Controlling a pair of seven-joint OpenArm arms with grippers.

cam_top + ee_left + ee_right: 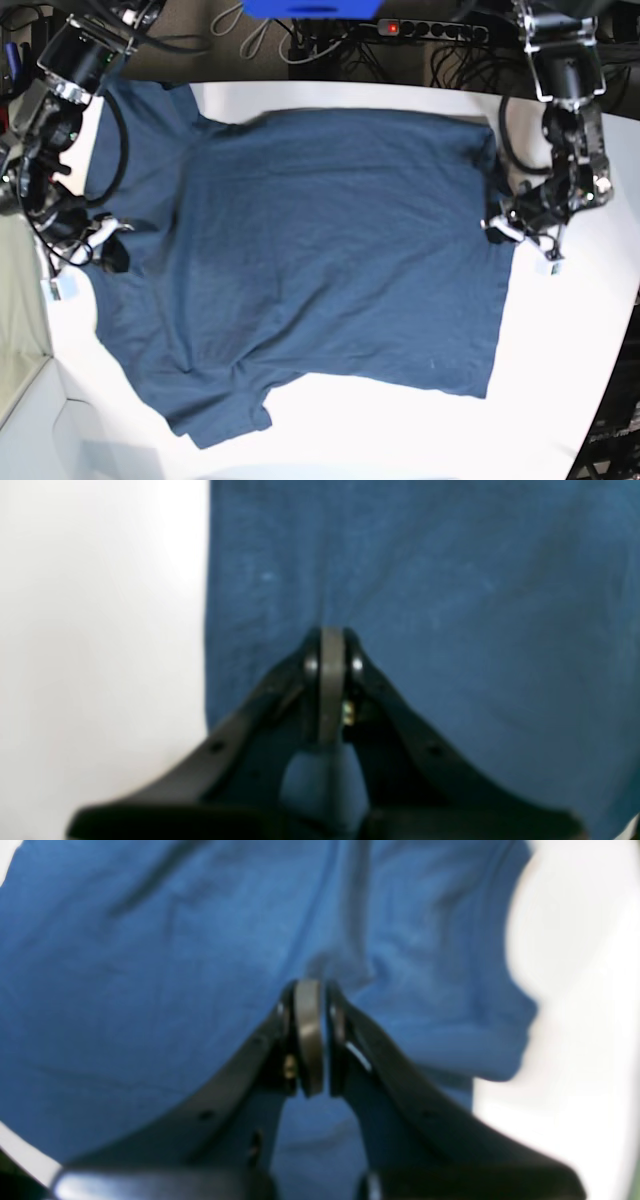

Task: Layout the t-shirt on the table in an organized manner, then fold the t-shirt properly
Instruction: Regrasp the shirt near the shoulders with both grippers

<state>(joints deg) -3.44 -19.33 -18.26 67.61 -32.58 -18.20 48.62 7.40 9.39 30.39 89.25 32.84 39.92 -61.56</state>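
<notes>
The dark blue t-shirt point(320, 250) lies spread flat on the white table point(560, 350), with its sleeves at the left of the base view and its hem at the right. My left gripper point(492, 228) sits at the hem edge. Its jaws are shut in the left wrist view, and the t-shirt point(450, 605) puckers at the left gripper point(332, 632). My right gripper point(112, 245) is at the shirt's left end between the sleeves. The right gripper point(309, 985) is shut too, empty in the air above the t-shirt point(150, 965).
A power strip point(430, 28) and cables run along the far edge behind the table. A blue object point(310, 8) is at the top. The table's curved edge runs down the left side point(60, 380) and at the far right.
</notes>
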